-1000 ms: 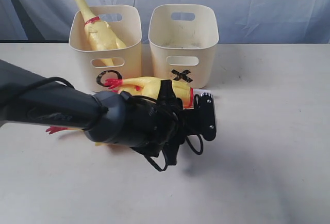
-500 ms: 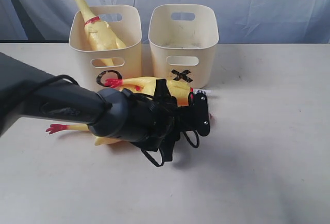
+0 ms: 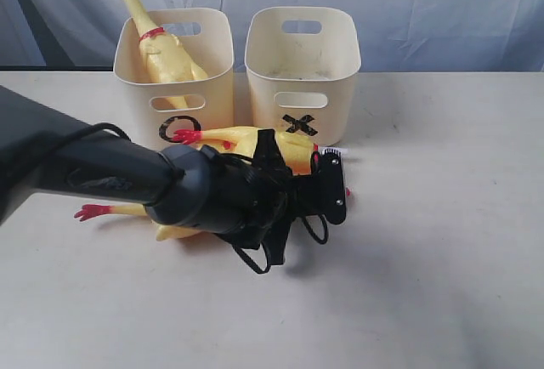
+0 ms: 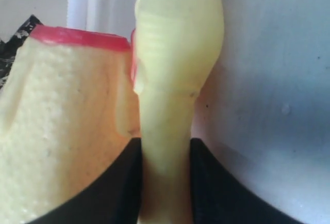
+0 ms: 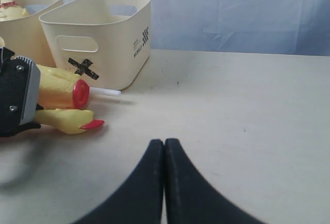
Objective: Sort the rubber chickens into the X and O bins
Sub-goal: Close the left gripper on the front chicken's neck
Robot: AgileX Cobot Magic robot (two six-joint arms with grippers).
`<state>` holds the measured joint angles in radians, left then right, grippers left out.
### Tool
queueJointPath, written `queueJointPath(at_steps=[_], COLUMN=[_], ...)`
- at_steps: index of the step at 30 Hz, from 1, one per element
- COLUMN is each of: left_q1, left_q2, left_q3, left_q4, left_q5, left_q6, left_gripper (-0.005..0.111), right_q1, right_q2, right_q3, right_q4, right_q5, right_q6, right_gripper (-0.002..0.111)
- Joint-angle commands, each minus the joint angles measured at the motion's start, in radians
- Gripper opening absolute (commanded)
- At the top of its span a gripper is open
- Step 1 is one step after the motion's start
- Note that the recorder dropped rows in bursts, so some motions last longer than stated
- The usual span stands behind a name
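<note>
One rubber chicken (image 3: 161, 46) stands upright in the O bin (image 3: 217, 88), its head above the rim. The X bin (image 3: 340, 88) beside it shows no chicken inside. A second chicken (image 3: 242, 139) lies on the table in front of both bins. A third chicken (image 3: 106, 210) lies nearer, mostly hidden under my left arm. My left gripper (image 3: 333, 189) is shut on its thin neck (image 4: 172, 69), with the black fingers (image 4: 113, 188) pressed against both sides. The right gripper (image 5: 164, 144) is shut on nothing, high over bare table; it does not show in the exterior view.
A thin white stick (image 5: 105, 92) lies on the table by the X bin's front corner. A blue cloth backdrop (image 3: 425, 3) hangs behind the bins. My left arm (image 3: 85, 173) crosses the table from the left edge.
The left gripper shifted slightly back toward the lying chickens a second ago and has closed on the neck. The chickens and bins have not moved.
</note>
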<state>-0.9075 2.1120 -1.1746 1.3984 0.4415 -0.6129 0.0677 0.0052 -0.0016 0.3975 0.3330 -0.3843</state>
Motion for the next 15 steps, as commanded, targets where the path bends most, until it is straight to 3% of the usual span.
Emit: queueJointPath(at_steps=[1, 7, 15], left_q1=[-0.008, -0.032, -0.044], left_q2=[-0.003, -0.025, -0.133], left_q3=[-0.002, -0.002, -0.002], left_q4=[0.009, -0.019, -0.312], left_q5=[0.049, 0.086, 0.106], left_q6=[-0.002, 0.026, 0.272], left_gripper=[0.0, 0.0, 0.0], right_q1=[0.003, 0.003, 0.003], right_q2=[-0.005, -0.005, -0.005], right_q3=[0.002, 0.002, 0.002], right_q4=[-0.003, -0.003, -0.003], right_q5=[-0.006, -0.006, -0.006], right_q6=[-0.003, -0.003, -0.003], right_gripper=[-0.001, -0.001, -0.001])
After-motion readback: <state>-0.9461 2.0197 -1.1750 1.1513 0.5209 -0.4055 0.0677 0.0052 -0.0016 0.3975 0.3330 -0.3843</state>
